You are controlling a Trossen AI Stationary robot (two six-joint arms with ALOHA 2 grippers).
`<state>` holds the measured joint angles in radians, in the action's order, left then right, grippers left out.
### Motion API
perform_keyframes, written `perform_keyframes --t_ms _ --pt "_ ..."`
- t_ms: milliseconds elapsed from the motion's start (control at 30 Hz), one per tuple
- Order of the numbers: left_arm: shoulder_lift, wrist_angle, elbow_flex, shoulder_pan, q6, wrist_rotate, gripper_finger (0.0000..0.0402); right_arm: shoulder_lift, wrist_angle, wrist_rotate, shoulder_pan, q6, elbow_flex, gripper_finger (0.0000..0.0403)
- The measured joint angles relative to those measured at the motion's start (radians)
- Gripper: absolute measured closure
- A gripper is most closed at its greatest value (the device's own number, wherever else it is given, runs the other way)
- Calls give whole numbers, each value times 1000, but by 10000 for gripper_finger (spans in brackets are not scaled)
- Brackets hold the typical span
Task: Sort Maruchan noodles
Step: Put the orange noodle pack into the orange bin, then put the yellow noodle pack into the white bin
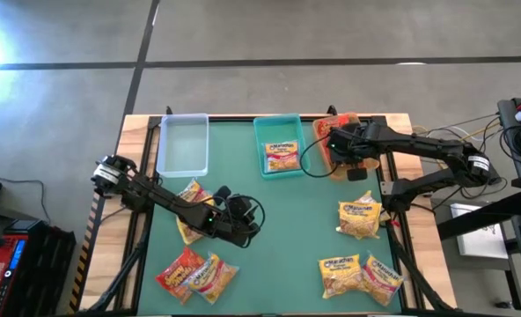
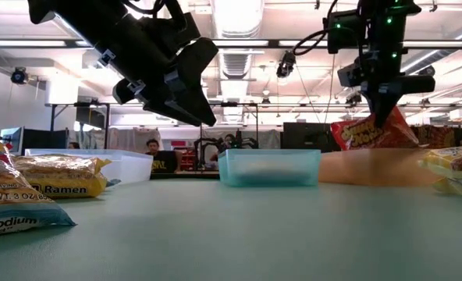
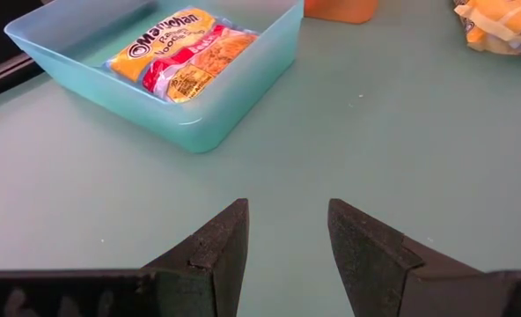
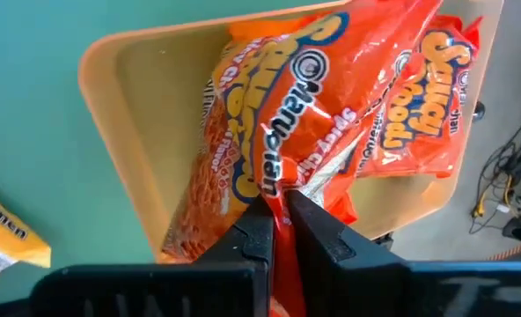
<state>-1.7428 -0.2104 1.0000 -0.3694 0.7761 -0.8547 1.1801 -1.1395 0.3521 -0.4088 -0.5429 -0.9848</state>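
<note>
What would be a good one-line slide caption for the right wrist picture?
The right gripper, shut on the edge of a red noodle packet, holds it above the tan bin, where another red packet lies.

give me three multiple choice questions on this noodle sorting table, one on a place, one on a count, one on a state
1. Where is the right hand?
A. over the tan rectangular plastic bin
B. over the clear rectangular plastic bin
C. at the table's near edge

2. How many packets lie in the teal rectangular plastic bin?
A. none
B. one
C. three

3. What state is the left hand in?
A. shut on a packet
B. open and empty
C. out of view

Answers:
1 A: the right wrist view looks down into the tan bin below the fingers.
2 B: a single yellow crinkly noodle packet lies in it.
3 B: its fingers stand apart over the bare green table, while the right hand is pinched on a red crinkly noodle packet.
</note>
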Motion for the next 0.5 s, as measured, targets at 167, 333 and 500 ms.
perform_keyframes --t_ms 167,333,500 --pt "0 -1 0 6 0 0 260 0 2 10 0 9 -12 345" --pt "14 -22 1 13 -5 0 260 0 1 35 0 28 -38 316" --pt "55 -113 1 27 2 1 260 0 3 52 0 108 -107 295"
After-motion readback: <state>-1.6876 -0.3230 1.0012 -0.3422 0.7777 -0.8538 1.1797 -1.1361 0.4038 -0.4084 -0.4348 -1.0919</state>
